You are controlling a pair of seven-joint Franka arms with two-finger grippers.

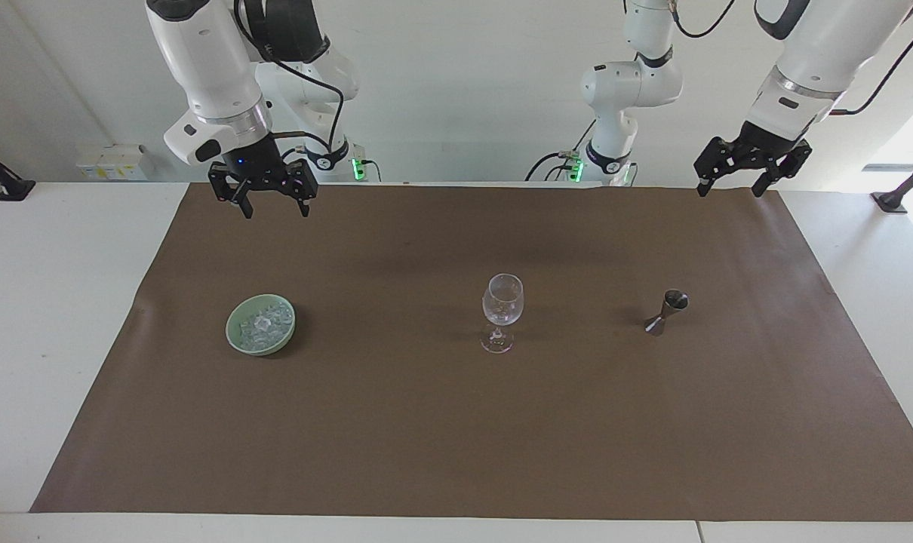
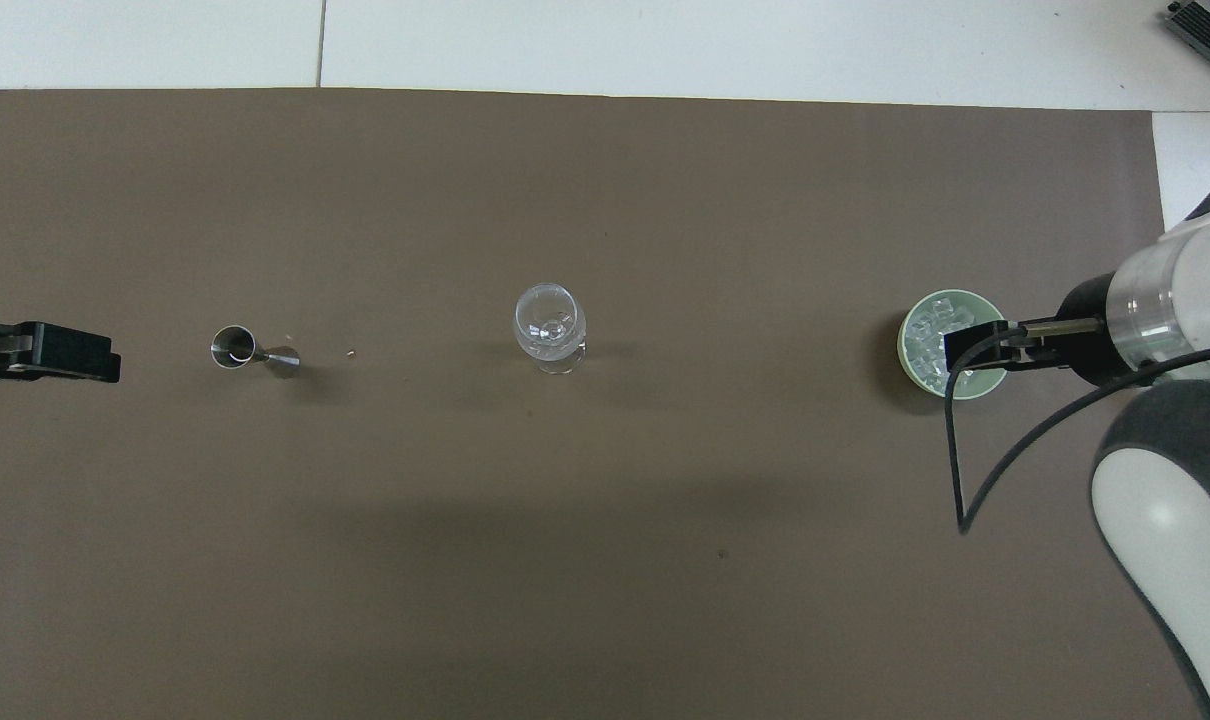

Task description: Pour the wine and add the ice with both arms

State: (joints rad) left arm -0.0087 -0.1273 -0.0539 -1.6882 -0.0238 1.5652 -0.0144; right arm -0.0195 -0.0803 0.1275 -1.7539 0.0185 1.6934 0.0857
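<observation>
Brown mat [image 1: 456, 422] is spread over the white table [image 1: 56, 317], filling most of the facing frame. Right arm [image 1: 207, 68] is seen upper left of that frame, left arm [image 1: 811, 60] upper right. Right gripper [image 1: 272, 207] is held high with fingers spread, nothing held; left gripper [image 1: 730, 187] likewise spread and empty. Wine glass [image 1: 502, 311] is stood upright at frame centre, seemingly empty. Pale green bowl [image 1: 236, 339] is set centre-left, ice [image 1: 263, 323] piled inside it. Steel jigger [image 1: 668, 311] is stood centre-right. Nothing is yet begun, by the look. For a good start, the right gripper should be lowered straight over the bowl and one cube pinched squarely; the jigger should be gripped at its waist and kept level.
</observation>
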